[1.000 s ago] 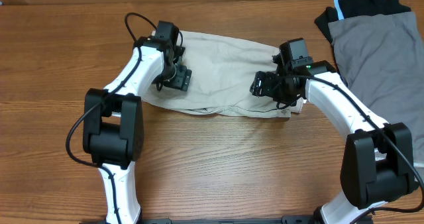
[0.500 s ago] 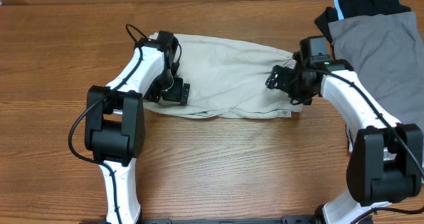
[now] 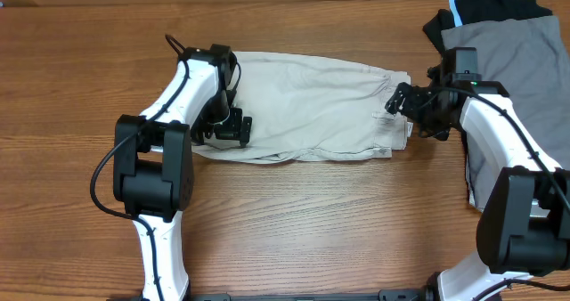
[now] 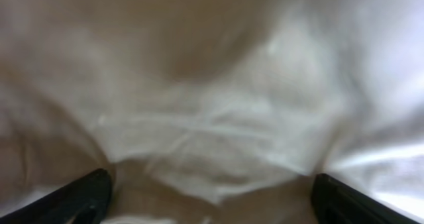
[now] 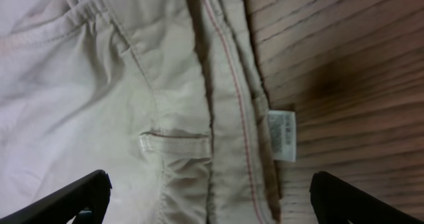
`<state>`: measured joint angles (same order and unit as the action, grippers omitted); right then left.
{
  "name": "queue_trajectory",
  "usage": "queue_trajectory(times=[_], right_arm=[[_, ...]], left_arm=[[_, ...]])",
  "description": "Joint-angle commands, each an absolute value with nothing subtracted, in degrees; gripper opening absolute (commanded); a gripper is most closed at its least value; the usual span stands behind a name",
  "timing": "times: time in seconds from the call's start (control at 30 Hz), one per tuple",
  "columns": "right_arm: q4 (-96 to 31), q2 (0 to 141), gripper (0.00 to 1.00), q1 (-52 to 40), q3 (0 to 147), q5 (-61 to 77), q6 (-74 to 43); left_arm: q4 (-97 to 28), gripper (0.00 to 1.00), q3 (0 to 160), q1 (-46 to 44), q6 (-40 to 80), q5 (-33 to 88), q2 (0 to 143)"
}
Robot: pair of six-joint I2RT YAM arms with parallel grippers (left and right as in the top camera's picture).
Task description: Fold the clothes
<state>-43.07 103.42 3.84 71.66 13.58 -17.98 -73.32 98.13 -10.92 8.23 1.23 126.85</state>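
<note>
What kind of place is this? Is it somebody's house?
Probably a robot test bench, not a home. A left arm and right arm work at a wooden table, with beige shorts spread out and a grey garment lying to one side.

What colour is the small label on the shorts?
White; the label shows best in the right wrist view.

Left arm [image 3: 174, 101] and right arm [image 3: 499, 136] both reach out, bent at the elbow.
The left arm goes up and away from the robot, then its wrist curls back, so the left gripper [image 3: 224, 128] points down. Its 2 black fingers [image 4: 73, 201] stand wide apart. The right arm goes up and bends in toward the middle, and the right gripper [image 3: 398, 101] points mostly down. Its 2 fingers [image 5: 73, 196] are wide apart too.
</note>
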Motion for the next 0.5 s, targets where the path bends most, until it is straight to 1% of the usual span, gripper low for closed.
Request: queue_trajectory(times=[0.0,0.07,0.2,0.33,0.47], right_arm=[[-42.3,103.0,1.00,5.0,71.5,15.5,-14.0],[-41.9,103.1,1.00,5.0,71.5,16.8,-12.4],[-41.4,104.5,1.00,5.0,71.5,18.1,-10.4],[-40.2,107.4,1.00,5.1,71.5,18.3,-10.4],[-38.0,111.2,1.00,5.2,71.5,21.7,-10.4]], left_arm=[[-76.3,1.00,106.2,-10.4,9.2,2.3,127.3],[-78.1,1.00,110.8,-10.3,9.2,2.4,127.3],[-77.8,1.00,116.5,-10.3,9.2,2.4,127.3],[-75.5,1.00,117.5,-9.6,9.2,2.3,127.3],[-74.8,0.99,117.5,-8.1,9.5,1.0,127.3]])
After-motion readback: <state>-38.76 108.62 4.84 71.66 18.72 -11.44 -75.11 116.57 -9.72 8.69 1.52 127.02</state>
